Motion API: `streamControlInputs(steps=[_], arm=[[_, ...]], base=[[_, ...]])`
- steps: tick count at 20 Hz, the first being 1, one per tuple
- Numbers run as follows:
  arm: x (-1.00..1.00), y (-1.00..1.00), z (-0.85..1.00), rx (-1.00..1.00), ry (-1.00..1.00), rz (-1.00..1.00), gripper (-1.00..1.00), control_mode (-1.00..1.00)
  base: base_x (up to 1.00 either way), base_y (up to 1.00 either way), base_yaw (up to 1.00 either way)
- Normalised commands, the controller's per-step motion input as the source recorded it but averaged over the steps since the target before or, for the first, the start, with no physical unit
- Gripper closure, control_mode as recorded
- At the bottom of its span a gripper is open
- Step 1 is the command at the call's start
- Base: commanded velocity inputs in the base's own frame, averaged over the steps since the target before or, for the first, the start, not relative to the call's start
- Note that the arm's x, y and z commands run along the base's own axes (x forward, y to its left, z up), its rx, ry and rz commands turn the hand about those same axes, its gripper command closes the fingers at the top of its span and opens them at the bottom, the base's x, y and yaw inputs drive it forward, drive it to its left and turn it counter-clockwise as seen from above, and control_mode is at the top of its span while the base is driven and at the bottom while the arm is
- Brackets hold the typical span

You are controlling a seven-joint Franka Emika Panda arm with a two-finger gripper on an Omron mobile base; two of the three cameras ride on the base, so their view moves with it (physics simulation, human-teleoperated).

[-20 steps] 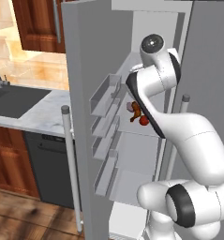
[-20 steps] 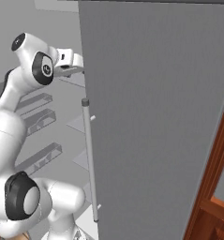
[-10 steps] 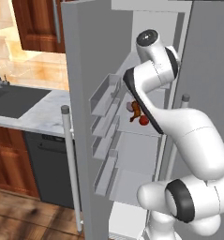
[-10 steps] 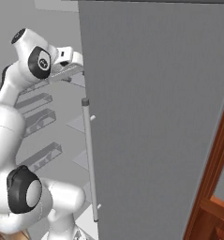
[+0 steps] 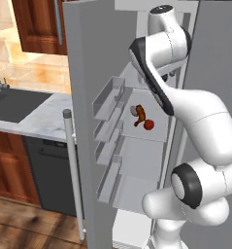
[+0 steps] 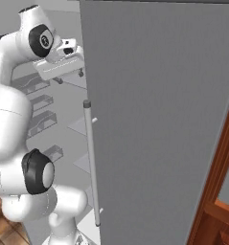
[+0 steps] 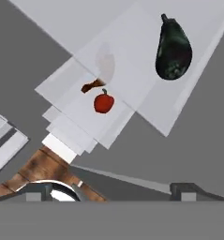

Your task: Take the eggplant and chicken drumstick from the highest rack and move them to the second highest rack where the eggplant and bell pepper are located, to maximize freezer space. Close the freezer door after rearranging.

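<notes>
Now up high by top rack | eggplant (image 7: 173,48) upper right in hand view, smooth, firm, a bit heavy, best held round fat middle | gripper (image 6: 68,76) not holding anything, open or closed: cannot tell | pepper (image 7: 103,102) mid-frame below.

Dark, near-black green on the eggplant (image 7: 173,48), glossy with pale flecks. Bright red on the bell pepper (image 7: 103,102), dark stem. Brown on the chicken drumstick (image 7: 91,86). Pale translucent grey-white on the racks (image 7: 146,93). Flat mid-grey on the freezer door (image 6: 154,115). Reddish-brown wood grain on the cabinets (image 5: 37,24). Marbled white on the surface (image 5: 35,121).
</notes>
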Motion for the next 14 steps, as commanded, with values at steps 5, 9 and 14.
streamControlInputs(steps=[5, 9, 14], arm=[[-0.09, 0.11, -0.58, -0.01, -0.29, 0.48, -1.00, -1.00], [-0.12, 0.00, -0.52, 0.00, -0.36, 0.41, -1.00, -1.00], [0.21, -0.01, 0.09, -0.03, -0.16, 0.21, -1.00, -1.00]], base=[[0.00, 0.00, 0.00], [0.00, 0.00, 0.00], [0.00, 0.00, 0.00]])
